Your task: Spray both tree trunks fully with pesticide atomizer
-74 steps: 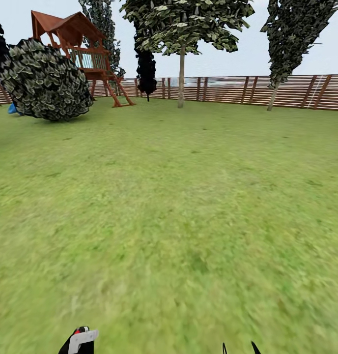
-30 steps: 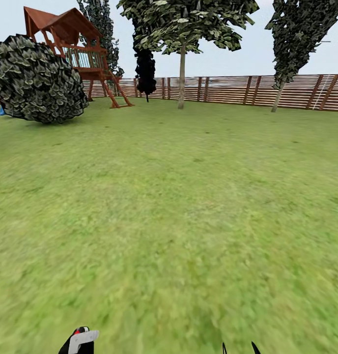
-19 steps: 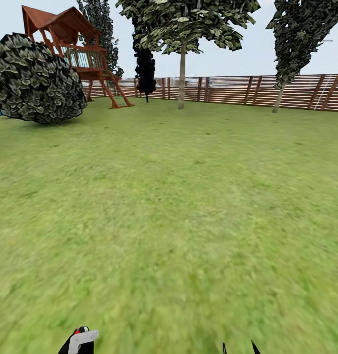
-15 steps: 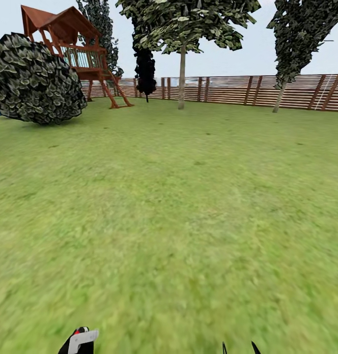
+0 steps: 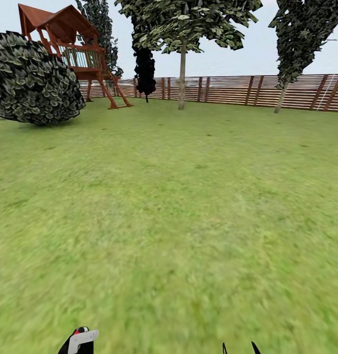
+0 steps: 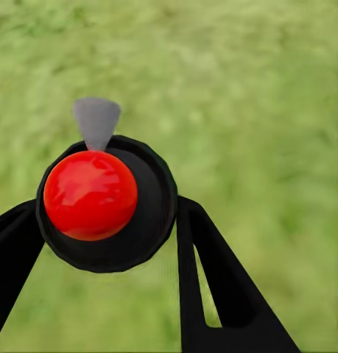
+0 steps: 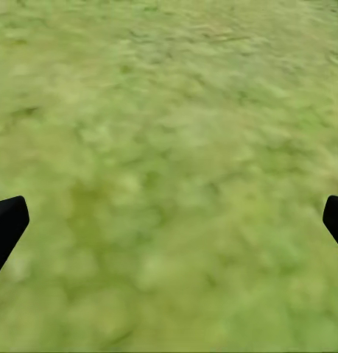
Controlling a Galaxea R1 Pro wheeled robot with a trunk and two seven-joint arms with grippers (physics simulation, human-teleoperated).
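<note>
The left gripper [image 6: 102,235] clamps the black, red-capped pesticide atomizer [image 6: 91,195]; the right gripper [image 7: 169,220] is spread empty. Next comes approaching the far pale-trunked tree [image 5: 182,73].

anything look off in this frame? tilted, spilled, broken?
Mostly fine. One oddity: the big round bush left of the playhouse sits tilted on the lawn, like a ball with no trunk. The atomizer looks intact between the left pincer fingers; no spill seen.
</note>
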